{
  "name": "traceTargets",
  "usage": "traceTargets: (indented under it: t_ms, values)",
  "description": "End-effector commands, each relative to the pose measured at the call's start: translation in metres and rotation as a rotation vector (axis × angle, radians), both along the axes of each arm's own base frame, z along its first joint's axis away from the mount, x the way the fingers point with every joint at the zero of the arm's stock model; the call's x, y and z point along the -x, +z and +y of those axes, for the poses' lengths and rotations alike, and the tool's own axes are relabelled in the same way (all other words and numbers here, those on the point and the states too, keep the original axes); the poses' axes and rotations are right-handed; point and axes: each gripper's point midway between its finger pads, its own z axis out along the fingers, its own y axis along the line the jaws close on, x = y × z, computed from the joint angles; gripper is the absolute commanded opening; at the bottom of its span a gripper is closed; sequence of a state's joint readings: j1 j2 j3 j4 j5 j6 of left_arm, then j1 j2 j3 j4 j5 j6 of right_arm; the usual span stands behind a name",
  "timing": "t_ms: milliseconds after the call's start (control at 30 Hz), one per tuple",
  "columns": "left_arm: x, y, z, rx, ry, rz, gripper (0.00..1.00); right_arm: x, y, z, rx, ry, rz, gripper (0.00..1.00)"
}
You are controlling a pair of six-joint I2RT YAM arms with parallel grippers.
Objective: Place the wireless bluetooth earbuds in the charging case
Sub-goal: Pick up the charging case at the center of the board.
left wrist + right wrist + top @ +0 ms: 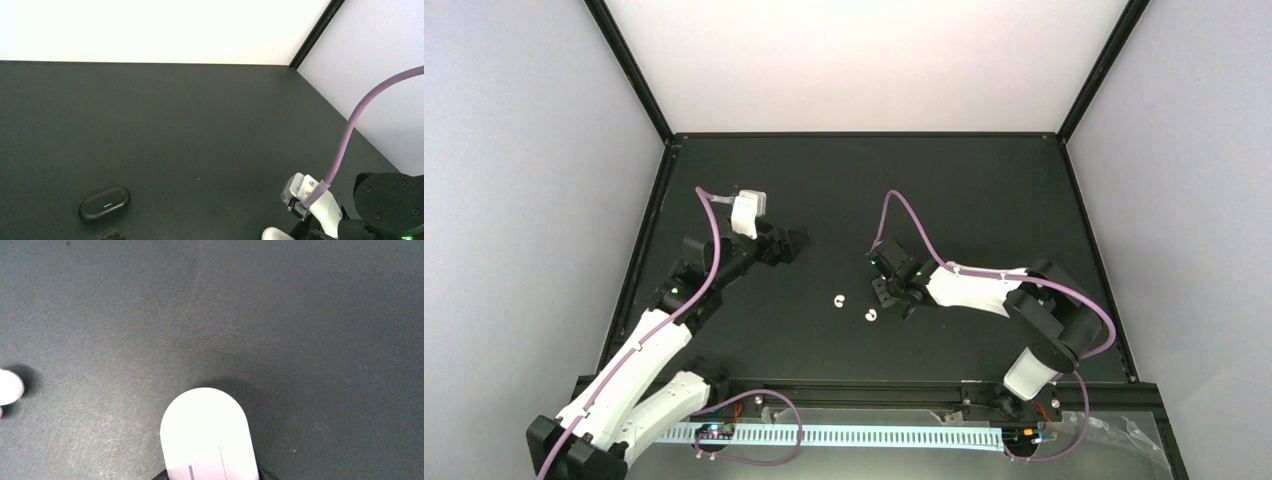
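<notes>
My left pincer seemingly gripped the black charging case [207, 435], the right pincer unreadable, so I meant to hold it level near the white earbuds [839, 299].

- A black oval case [105, 204] is held shut in my left gripper above the dark table [200, 125], low on the left.
- A purple cable [350, 130] curves down to the right arm [387, 200], lower right.

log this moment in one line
white earbuds: two, loose on table | black case: closed, in left gripper | right gripper: beside earbuds, grip unclear | status: earbuds not in case
</notes>
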State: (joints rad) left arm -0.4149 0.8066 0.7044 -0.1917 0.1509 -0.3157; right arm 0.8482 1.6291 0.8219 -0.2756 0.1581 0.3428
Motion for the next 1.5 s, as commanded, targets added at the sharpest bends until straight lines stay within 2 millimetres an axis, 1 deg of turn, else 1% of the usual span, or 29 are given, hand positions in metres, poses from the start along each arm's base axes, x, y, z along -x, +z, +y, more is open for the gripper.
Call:
traceTargets:
  t_ms: [0, 67, 200, 267, 333, 400, 500, 633, 700, 867, 1000, 1067, 1167, 1300, 1367, 1467]
  values:
    - [0.002, 0.023, -0.005, 0.018, -0.028, -0.045, 0.99, 0.018, -0.025, -0.019, 0.118, 0.000, 0.079, 0.39]
    - [0.002, 0.023, -0.005, 0.018, -0.027, -0.044, 0.99, 0.019, -0.024, -0.018, 0.120, 0.002, 0.076, 0.36]
    - [0.002, 0.023, -0.005, 0.018, -0.028, -0.045, 0.99, 0.016, -0.016, -0.019, 0.107, -0.008, 0.045, 0.33]
    - [0.002, 0.023, -0.005, 0.019, -0.027, -0.044, 0.99, 0.013, -0.005, -0.018, 0.080, -0.017, 0.008, 0.33]
    - [0.002, 0.023, -0.006, 0.022, -0.032, -0.045, 0.99, 0.009, 0.012, -0.016, 0.039, -0.023, -0.040, 0.33]
    - [0.003, 0.024, -0.007, 0.029, -0.040, -0.046, 0.99, 0.004, 0.035, -0.015, -0.004, -0.027, -0.096, 0.32]
    - [0.005, 0.026, -0.011, 0.045, -0.063, -0.052, 0.99, -0.001, 0.075, -0.011, -0.071, -0.007, -0.180, 0.32]
    - [0.012, 0.032, -0.023, 0.096, -0.137, -0.062, 0.99, 0.002, 0.134, -0.005, -0.161, 0.061, -0.289, 0.32]
    - [0.019, 0.037, -0.032, 0.130, -0.200, -0.070, 0.99, 0.009, 0.166, -0.004, -0.190, 0.120, -0.359, 0.32]
    - [0.043, 0.058, -0.051, 0.191, -0.357, -0.135, 0.99, 0.031, 0.232, 0.000, -0.213, 0.260, -0.544, 0.32]
    - [0.063, 0.074, -0.061, 0.228, -0.442, -0.165, 0.99, 0.047, 0.268, 0.000, -0.184, 0.336, -0.684, 0.32]
    - [0.072, 0.076, -0.067, 0.270, -0.496, -0.139, 0.99, 0.052, 0.278, -0.001, -0.158, 0.364, -0.740, 0.32]
    - [0.080, 0.074, -0.077, 0.300, -0.577, -0.102, 0.99, 0.055, 0.285, -0.002, -0.100, 0.393, -0.816, 0.32]
    - [0.084, 0.077, -0.088, 0.292, -0.617, -0.086, 0.99, 0.061, 0.292, 0.000, -0.019, 0.428, -0.920, 0.32]
    - [0.086, 0.080, -0.093, 0.295, -0.631, -0.082, 0.98, 0.061, 0.293, 0.003, 0.018, 0.436, -0.943, 0.32]
    - [0.085, 0.078, -0.102, 0.296, -0.634, -0.057, 0.97, 0.062, 0.293, 0.009, 0.070, 0.453, -0.974, 0.32]
